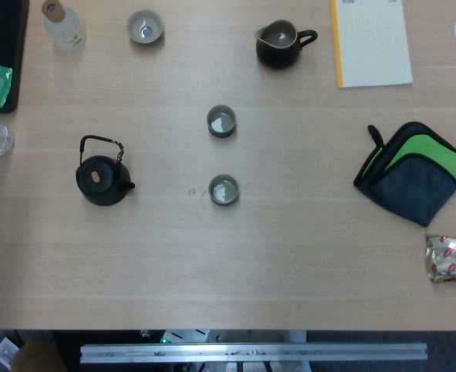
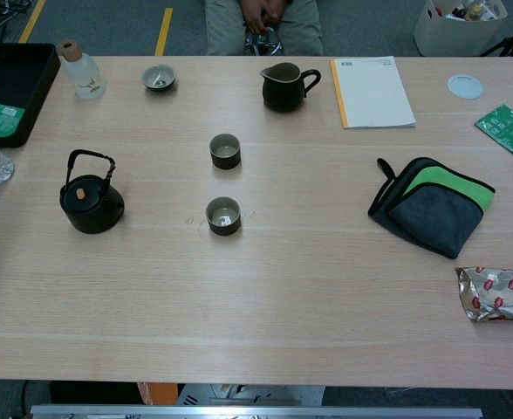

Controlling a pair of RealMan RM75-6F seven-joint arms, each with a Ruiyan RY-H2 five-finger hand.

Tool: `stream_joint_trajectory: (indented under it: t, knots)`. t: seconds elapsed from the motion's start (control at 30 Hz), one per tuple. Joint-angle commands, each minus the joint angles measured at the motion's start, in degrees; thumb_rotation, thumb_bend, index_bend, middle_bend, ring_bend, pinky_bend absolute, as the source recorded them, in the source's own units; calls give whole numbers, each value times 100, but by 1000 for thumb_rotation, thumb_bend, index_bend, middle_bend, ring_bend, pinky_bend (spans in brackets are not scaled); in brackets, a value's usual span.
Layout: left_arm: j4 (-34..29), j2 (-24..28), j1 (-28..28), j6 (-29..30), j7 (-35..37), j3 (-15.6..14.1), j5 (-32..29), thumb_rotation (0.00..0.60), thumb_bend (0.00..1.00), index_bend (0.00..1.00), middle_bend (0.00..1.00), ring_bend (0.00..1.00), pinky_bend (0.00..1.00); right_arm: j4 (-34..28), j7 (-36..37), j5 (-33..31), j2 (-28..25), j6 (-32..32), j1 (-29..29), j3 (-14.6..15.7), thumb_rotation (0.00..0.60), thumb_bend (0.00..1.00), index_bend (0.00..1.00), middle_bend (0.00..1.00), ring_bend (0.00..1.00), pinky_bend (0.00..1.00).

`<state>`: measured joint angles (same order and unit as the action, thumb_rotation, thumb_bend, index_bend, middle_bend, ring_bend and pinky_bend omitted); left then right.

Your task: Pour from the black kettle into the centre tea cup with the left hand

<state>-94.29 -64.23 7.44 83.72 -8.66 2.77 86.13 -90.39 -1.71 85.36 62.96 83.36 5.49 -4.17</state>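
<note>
Fingers unseen, state untellable; black kettle (image 1: 101, 180) stands left of 2 cups, possibly centre tea cup (image 1: 223, 190) nearer.

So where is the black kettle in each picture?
Head view: the black kettle sits on the left side of the table, about halfway up, handle raised.
Chest view: the black kettle is again on the left side, about halfway up.
Shared landmark: in both views, the nearer of the two middle tea cups stands to its right, level with it, with bare table between them.
</note>
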Motion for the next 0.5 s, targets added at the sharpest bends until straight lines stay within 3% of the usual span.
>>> stream_joint_trajectory:
  t: [0.03,0.5]
  knots:
    - [1,-15,14,-5,-8,-3,22,600,291,114,222,157,154,20,23,-15,-14,-19,1,4,600,59,75,206,113,197]
    - [-197,274,247,-118,282,86,258,600,291,117,224,157,154,40,132,18,-49,-125,127,-51,600,59,76,206,113,197]
